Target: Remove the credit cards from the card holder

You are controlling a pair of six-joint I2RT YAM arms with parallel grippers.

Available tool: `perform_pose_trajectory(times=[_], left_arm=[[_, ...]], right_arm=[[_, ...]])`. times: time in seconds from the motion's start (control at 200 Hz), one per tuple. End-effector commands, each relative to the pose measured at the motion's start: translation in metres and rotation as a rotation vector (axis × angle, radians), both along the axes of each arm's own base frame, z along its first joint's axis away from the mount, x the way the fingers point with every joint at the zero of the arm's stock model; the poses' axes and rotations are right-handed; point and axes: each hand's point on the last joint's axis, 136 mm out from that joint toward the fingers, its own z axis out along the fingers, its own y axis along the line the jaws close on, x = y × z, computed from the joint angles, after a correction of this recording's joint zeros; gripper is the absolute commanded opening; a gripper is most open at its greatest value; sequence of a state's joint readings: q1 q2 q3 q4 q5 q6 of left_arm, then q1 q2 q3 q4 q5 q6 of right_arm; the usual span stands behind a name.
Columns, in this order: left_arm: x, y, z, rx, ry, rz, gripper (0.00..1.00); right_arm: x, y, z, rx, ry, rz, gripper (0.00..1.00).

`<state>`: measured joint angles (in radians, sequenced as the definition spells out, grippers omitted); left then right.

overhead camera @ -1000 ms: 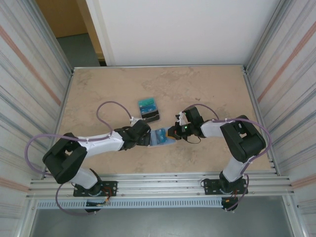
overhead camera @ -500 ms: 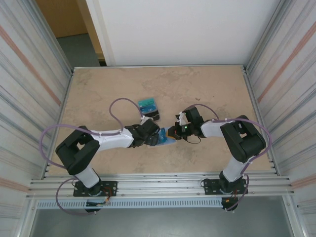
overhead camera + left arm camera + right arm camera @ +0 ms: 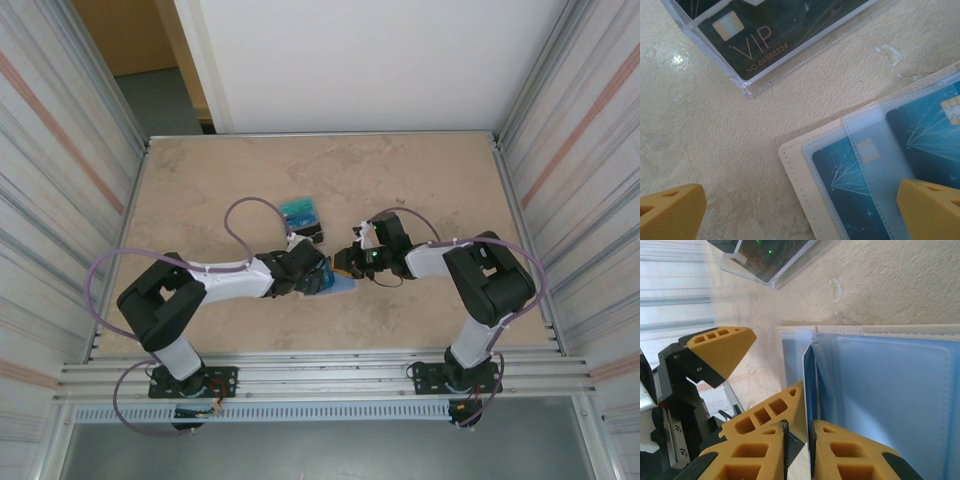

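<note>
My left gripper (image 3: 802, 192) stands wide open, the right gripper (image 3: 799, 440) barely parted (hold unclear), so I fear the unpinned card holder (image 3: 795, 175) follows the credit cards (image 3: 840, 175).

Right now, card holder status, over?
Left gripper open, straddling card holder corner. Right gripper nearly closed at a sleeve edge, grip unclear. Teal credit cards in sleeves. Clear VIP-card case apart.

In the left wrist view the card holder (image 3: 796, 175) is cut off towards 3 and 6 o'clock, the clear case (image 3: 780, 35) towards 12. From above, the card holder is largely covered by the left gripper (image 3: 318, 278) and right gripper (image 3: 345, 266).
</note>
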<state>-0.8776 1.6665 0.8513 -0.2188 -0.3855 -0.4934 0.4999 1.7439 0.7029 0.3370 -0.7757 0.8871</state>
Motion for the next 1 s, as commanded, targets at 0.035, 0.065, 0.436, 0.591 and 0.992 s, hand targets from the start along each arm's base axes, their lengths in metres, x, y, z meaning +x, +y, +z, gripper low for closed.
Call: perform_pose_trajectory(times=[0.035,0.065,0.436,0.591,0.992], left_arm=[[-0.012,0.012,-0.018,0.079,0.061,-0.019,0.99],[-0.011,0.012,-0.018,0.078,0.06,-0.018,0.99],[-0.019,0.025,-0.013,0.087,0.058,0.01,0.99],[-0.022,0.028,-0.002,0.06,0.046,0.013,0.99],[-0.011,-0.018,0.092,-0.138,-0.128,-0.268,0.99]], right_arm=[[-0.005,0.009,-0.004,0.02,0.018,0.022,0.21],[-0.005,0.01,-0.005,0.013,0.018,0.022,0.21],[-0.001,-0.017,-0.003,-0.197,-0.074,0.001,0.07],[0.001,-0.041,0.007,-0.353,-0.157,0.006,0.07],[-0.014,-0.045,0.069,-0.364,-0.451,0.168,0.06]])
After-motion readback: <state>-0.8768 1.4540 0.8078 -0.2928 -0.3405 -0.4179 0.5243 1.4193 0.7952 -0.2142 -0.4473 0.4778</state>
